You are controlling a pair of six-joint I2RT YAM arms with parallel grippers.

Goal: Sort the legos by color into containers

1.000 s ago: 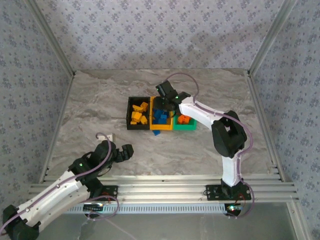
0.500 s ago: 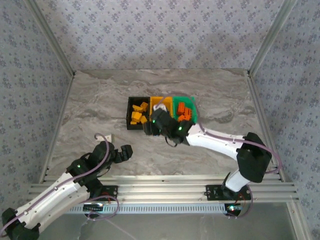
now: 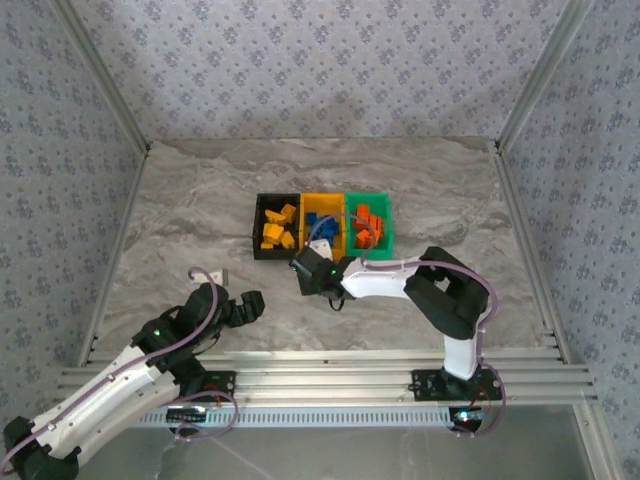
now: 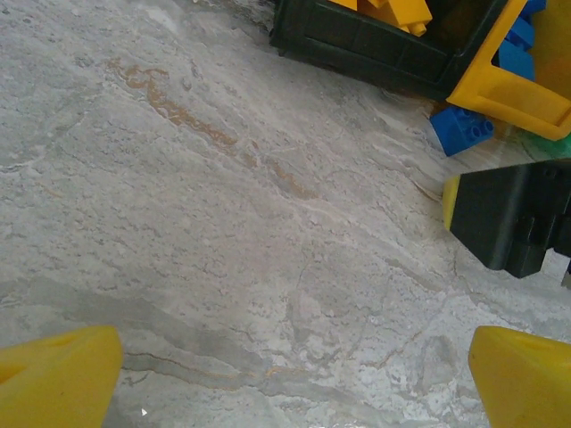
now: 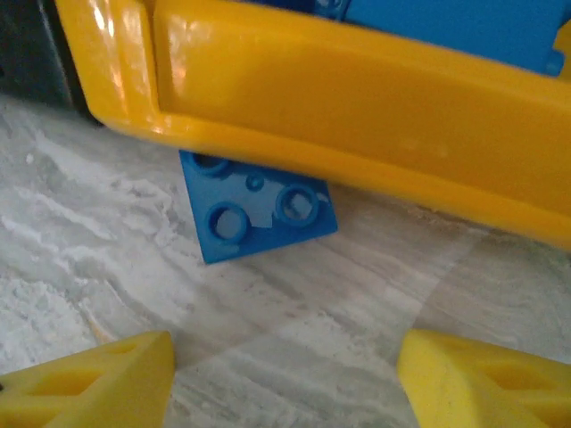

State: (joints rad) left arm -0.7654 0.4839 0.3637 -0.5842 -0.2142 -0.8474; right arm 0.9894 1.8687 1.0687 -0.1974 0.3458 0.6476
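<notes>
Three containers stand in a row: a black bin (image 3: 258,228) with yellow-orange legos (image 3: 276,233), a yellow bin (image 3: 323,203) with blue legos (image 3: 327,229), and a green bin (image 3: 385,228) with red-orange legos (image 3: 367,226). One blue lego (image 5: 254,214) lies on the table against the yellow bin's (image 5: 357,116) near wall, also seen as the blue lego (image 4: 462,129) from the left. My right gripper (image 5: 285,392) is open, low over the table just short of that lego, nothing between its fingers. My left gripper (image 4: 294,383) is open and empty over bare table at the near left.
A small white object (image 3: 215,272) lies on the marble table (image 3: 180,210) left of the bins, ahead of the left gripper (image 3: 246,304). The right gripper (image 3: 312,266) sits right in front of the bins. Metal rails edge the table.
The right arm has come off the bins and dropped to the table in front of the yellow bin, facing the loose blue lego. The left arm has stayed still.
</notes>
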